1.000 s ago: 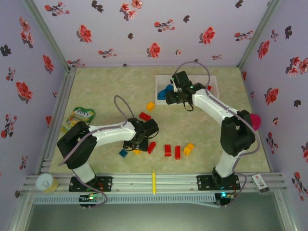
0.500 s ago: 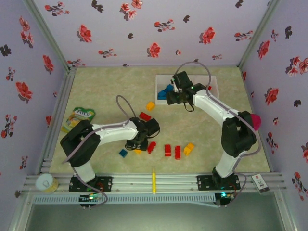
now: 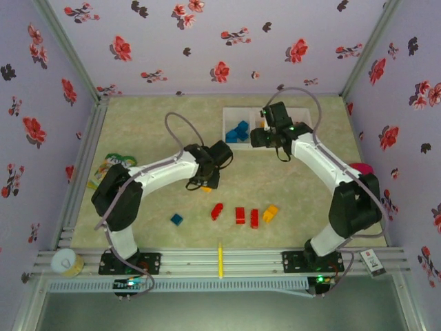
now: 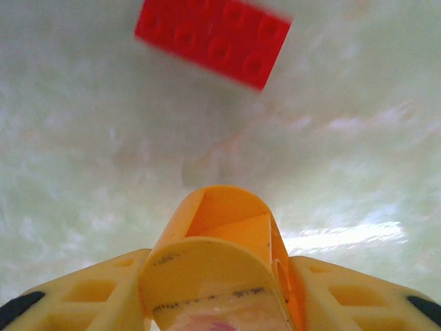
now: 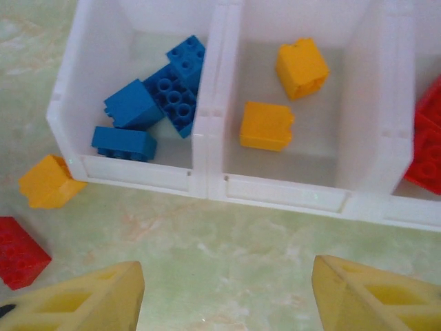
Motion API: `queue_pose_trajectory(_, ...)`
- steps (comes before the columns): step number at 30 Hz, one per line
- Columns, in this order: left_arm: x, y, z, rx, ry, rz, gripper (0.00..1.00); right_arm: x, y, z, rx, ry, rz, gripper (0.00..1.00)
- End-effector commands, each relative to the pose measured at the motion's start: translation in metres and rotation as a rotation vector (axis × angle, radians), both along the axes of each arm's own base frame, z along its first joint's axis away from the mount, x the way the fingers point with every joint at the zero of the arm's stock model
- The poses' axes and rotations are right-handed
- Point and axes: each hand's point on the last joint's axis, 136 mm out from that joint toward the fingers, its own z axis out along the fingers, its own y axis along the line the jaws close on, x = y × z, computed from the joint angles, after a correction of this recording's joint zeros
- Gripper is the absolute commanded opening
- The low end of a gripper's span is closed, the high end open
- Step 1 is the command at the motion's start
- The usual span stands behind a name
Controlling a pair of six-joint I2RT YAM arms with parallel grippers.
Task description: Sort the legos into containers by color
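Left gripper (image 3: 206, 183): fingers closed on a yellow brick (image 4: 224, 231), held over the marbled table (image 3: 138, 124), with a red two-by-four brick (image 4: 213, 43) lying just ahead. Right gripper (image 5: 227, 276): fingers spread wide and holding nothing, poised before the white three-compartment tray (image 5: 207, 138). Tray contents: blue bricks (image 5: 162, 103) in the left compartment, two yellow cubes (image 5: 267, 125) in the middle, red pieces (image 5: 427, 158) at the right. Beside the tray's left corner lie a loose yellow block (image 5: 47, 181) and a small red block (image 5: 19, 252). Nearer the arm bases, a lone blue brick (image 3: 177, 219) lies on the table.
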Motion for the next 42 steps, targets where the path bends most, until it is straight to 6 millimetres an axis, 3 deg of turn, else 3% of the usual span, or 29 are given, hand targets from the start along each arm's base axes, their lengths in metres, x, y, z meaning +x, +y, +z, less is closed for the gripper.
queue_pose_trajectory(1,0.024,-0.004,0.019,0.025,-0.05,-0.061,0.28,-0.003,-0.019,0.002,0.002,-0.007,-0.066,0.66)
queue_pose_trajectory(6,0.066,-0.039,0.05,-0.041,-0.151,-0.11,0.26,-0.009,-0.045,-0.001,0.029,-0.011,-0.148,0.66)
queue_pose_trajectory(13,0.116,-0.096,0.074,-0.127,-0.239,-0.179,0.24,-0.025,-0.07,-0.009,0.035,0.001,-0.217,0.66)
queue_pose_trajectory(25,0.164,-0.175,0.097,-0.368,-0.359,-0.227,0.24,-0.065,-0.092,-0.012,0.05,0.009,-0.286,0.66)
queue_pose_trajectory(35,0.191,-0.216,0.087,-0.529,-0.463,-0.219,0.25,-0.093,-0.093,-0.017,0.1,0.043,-0.308,0.65)
queue_pose_trajectory(42,0.204,-0.24,0.072,-0.574,-0.513,-0.255,0.27,-0.106,-0.081,-0.023,0.167,0.065,-0.297,0.65)
